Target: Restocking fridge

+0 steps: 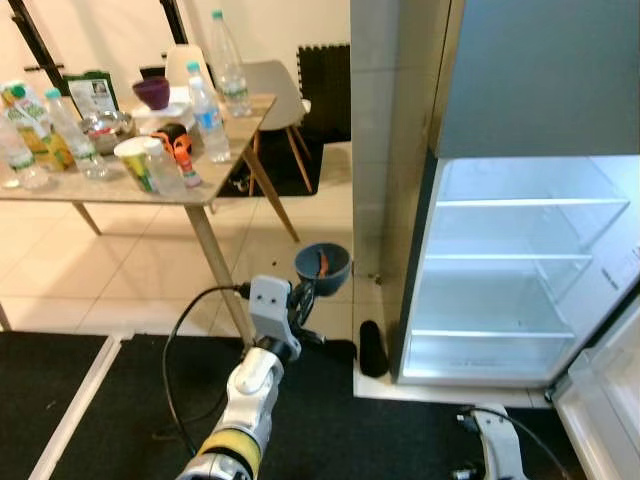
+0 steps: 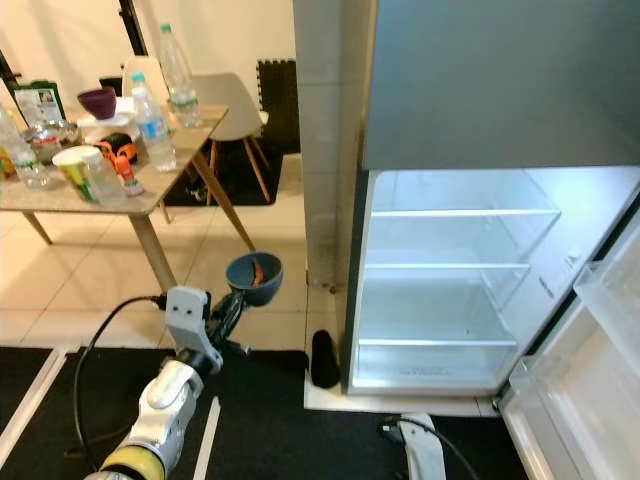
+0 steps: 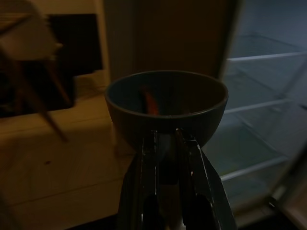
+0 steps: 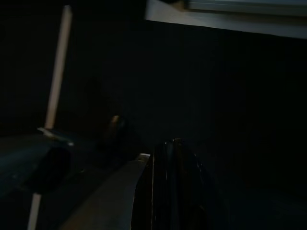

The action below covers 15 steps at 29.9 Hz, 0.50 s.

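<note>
A blue-grey bowl (image 1: 322, 267) with a small orange-red item inside is held up over the tiled floor, left of the open fridge (image 1: 520, 280). My left gripper (image 1: 304, 298) is shut on the bowl's near wall; in the left wrist view the two black fingers (image 3: 148, 158) pinch the bowl (image 3: 165, 108) from below its rim. The fridge's lit shelves (image 2: 450, 265) are bare. My right gripper (image 4: 170, 153) hangs low over the dark mat, its fingers together.
A wooden table (image 1: 150, 185) at the left carries several water bottles (image 1: 208, 115), a purple bowl and cups. A white chair (image 1: 270, 90) stands behind it. A black shoe (image 1: 372, 348) lies at the fridge's base. The fridge door (image 2: 590, 370) swings open at the right.
</note>
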### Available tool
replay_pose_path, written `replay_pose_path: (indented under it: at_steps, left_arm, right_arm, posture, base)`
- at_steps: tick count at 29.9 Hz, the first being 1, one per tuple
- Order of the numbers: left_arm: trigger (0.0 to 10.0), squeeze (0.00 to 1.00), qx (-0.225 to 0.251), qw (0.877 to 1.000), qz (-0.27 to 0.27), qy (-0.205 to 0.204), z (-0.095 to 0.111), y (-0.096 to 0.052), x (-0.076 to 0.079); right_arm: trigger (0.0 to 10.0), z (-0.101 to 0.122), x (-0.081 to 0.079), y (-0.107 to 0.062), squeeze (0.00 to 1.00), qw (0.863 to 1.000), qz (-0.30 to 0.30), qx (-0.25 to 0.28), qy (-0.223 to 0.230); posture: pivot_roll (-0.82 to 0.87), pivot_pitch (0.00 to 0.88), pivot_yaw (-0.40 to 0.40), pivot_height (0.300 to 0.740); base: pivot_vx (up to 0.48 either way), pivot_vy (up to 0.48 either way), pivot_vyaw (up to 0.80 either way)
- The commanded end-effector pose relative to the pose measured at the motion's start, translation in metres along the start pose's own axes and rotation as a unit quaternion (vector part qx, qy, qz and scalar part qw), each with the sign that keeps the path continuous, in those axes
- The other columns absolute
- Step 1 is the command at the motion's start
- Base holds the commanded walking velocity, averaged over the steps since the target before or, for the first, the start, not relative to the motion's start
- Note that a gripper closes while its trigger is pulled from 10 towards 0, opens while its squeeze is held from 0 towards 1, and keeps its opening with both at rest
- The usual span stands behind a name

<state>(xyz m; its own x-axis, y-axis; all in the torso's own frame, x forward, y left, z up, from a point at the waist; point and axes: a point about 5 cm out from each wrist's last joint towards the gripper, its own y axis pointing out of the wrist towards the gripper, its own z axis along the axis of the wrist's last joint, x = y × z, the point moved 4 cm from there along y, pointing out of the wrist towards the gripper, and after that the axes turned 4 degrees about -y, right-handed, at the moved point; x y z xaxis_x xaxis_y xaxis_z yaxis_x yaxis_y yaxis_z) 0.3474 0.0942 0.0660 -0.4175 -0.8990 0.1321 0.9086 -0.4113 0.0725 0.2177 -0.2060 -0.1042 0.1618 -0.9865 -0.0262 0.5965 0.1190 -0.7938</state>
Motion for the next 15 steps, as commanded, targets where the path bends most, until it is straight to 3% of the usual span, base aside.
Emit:
replay_pose_path:
  at_steps: [1, 15]
  left_arm:
    - [10.0, 0.00, 0.003, 1.000, -0.009, -0.006, 0.0004, 0.0009, 0.0045]
    - [10.0, 0.00, 0.006, 1.000, -0.019, -0.012, 0.0011, 0.0016, 0.0084]
  right_arm:
    - [10.0, -0.0059, -0.0006, -0.0008, 0.00, 1.000, -0.003, -0.006, 0.010]
    - [10.0, -0.0110, -0.0014, -0.0016, 0.00, 1.000, -0.003, -0.011, 0.010]
  posture:
    - [-0.05, 0.032, 0.027, 0.740]
    - [-0.05, 0.039, 0.026, 0.740]
  base:
    - [0.000, -0.431, 0.00]
    - [0.000, -0.435, 0.00]
